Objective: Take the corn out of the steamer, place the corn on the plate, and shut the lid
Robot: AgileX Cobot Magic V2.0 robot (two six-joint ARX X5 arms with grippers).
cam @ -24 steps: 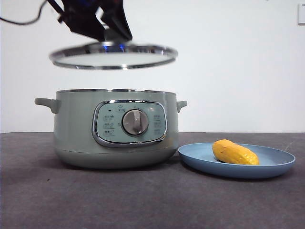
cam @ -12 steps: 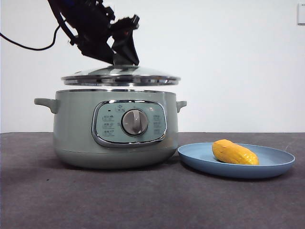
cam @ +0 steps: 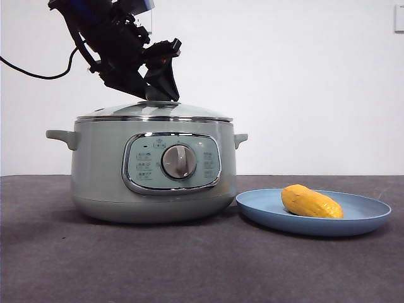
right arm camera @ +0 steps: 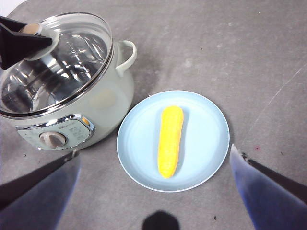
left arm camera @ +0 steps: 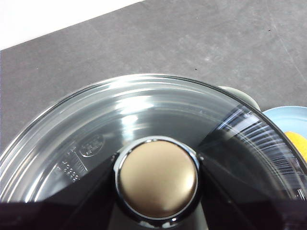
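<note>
The sage-green steamer (cam: pixel 151 183) stands left of centre, and the glass lid (cam: pixel 154 112) rests level on its rim. My left gripper (cam: pixel 158 95) comes down from the upper left and is shut on the lid's round knob (left arm camera: pixel 158 177), one black jaw on each side. The yellow corn (cam: pixel 310 202) lies on the light blue plate (cam: pixel 366 218) to the steamer's right. My right gripper (right arm camera: pixel 154 152) hovers high above the plate (right arm camera: pixel 206 143) and the corn (right arm camera: pixel 171 140), open and holding nothing. The right wrist view also shows the steamer (right arm camera: pixel 96 105) and its lid (right arm camera: pixel 57 52).
A dark grey tabletop (cam: pixel 202 265) spreads under everything, with a white wall behind. A black cable (cam: pixel 31 72) trails from the left arm at the upper left. The steamer's side handle (cam: pixel 240 139) points toward the plate.
The left gripper has lowered the lid from well above the steamer down onto its rim. The corn and plate have not moved.
</note>
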